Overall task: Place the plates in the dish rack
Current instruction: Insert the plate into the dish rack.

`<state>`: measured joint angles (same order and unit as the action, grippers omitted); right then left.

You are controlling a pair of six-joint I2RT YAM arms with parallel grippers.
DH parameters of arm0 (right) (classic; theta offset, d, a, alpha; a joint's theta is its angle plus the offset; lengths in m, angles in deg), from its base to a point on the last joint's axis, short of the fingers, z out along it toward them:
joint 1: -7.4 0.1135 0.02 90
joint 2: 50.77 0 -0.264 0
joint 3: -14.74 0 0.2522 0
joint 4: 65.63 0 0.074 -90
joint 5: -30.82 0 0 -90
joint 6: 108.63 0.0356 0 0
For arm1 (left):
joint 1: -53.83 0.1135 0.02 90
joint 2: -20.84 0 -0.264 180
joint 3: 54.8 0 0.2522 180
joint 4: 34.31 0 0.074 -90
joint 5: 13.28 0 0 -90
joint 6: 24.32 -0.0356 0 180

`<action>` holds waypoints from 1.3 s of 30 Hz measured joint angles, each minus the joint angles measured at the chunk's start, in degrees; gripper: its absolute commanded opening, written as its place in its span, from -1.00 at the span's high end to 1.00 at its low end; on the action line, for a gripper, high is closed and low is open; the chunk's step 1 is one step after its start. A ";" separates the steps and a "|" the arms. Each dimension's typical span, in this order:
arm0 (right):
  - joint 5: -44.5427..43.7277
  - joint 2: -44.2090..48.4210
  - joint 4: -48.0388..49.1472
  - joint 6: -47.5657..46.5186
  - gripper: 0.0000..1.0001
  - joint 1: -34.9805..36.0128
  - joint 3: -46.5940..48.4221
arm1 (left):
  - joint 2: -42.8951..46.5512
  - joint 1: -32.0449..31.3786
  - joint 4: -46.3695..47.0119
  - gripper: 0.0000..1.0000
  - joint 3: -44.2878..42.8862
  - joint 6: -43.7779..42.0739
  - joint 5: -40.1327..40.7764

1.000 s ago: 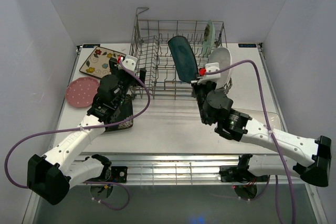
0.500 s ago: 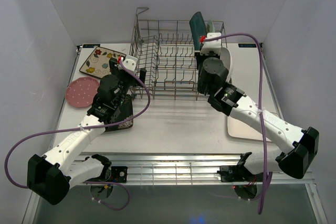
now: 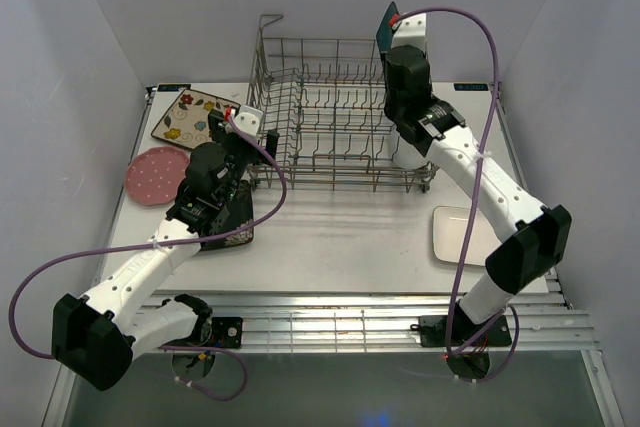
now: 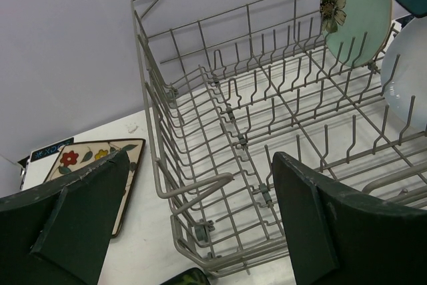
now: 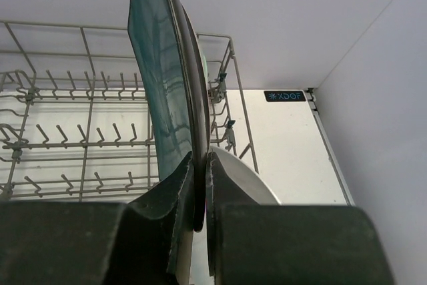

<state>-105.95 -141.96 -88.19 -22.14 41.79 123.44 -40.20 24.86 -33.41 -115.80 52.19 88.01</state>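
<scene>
White walls box in your table [image 3: 340, 237], where your right gripper [image 5: 199, 168] pinches the teal plate [image 5: 157, 78] on edge above the dish rack's [image 3: 320, 137] far right corner. The mint-green plate [image 4: 357, 11] and white oval plate [image 4: 407, 78] stand inside it. Your left gripper [image 4: 200, 158], jaws spread wide, hangs by the rack's near left corner.

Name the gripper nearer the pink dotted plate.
Left. The left gripper hangs just right of the pink dotted plate; the right gripper is at the dish rack's far-right corner.
</scene>
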 measured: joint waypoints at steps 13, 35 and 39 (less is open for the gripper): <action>6.25 -17.81 -9.49 1.66 0.84 -4.68 18.67 | -0.04 -0.02 0.44 -0.96 0.07 -0.22 0.00; 4.02 -27.21 -11.89 4.02 0.84 -7.41 26.95 | -0.04 -0.02 0.81 -0.96 0.09 -0.46 -0.11; 3.80 -30.12 -11.87 4.76 0.85 -7.74 28.68 | -0.13 -0.02 0.90 -0.96 0.28 -0.61 -0.09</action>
<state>-102.14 -172.08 -100.06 -17.37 34.05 152.11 -40.33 24.84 -32.52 -115.52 51.57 87.92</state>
